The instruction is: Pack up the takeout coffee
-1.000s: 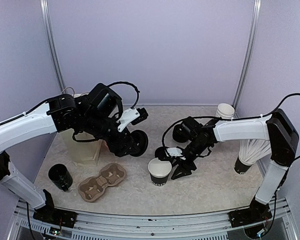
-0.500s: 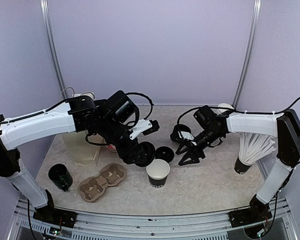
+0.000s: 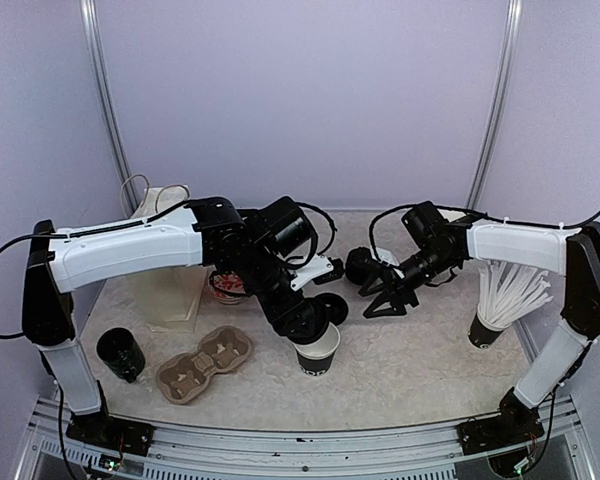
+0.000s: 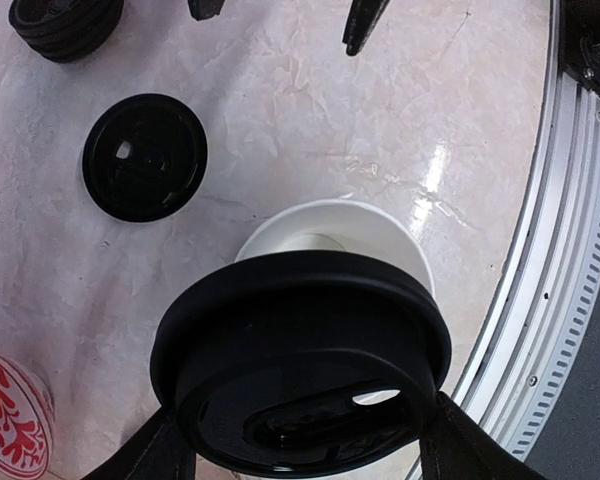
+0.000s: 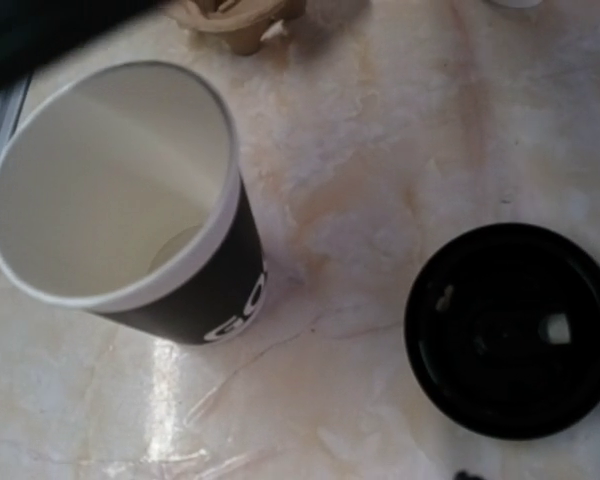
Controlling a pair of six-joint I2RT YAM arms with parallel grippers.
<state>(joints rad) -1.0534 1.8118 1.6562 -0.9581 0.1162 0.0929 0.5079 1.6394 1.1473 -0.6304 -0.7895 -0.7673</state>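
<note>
Capping not yet done: black lid (image 4: 300, 370) poised over the open paper cup (image 4: 325, 225)
The left gripper (image 3: 308, 322) pinches the black lid just above the paper cup, while the right gripper (image 3: 385, 300) hangs spread and empty beside it. Pressing it on, and probably loading the cardboard carrier (image 3: 205, 363), remain.

1. I'm seeing white shells on the left arm (image 3: 130, 250) and the right arm (image 3: 520, 245), with black joints behind each pincer.
2. Black cables (image 3: 318, 213) loop above both wrists.
3. The left gripper (image 3: 308, 324) and right gripper (image 3: 383, 308) are black, with tapered fingers.
</note>
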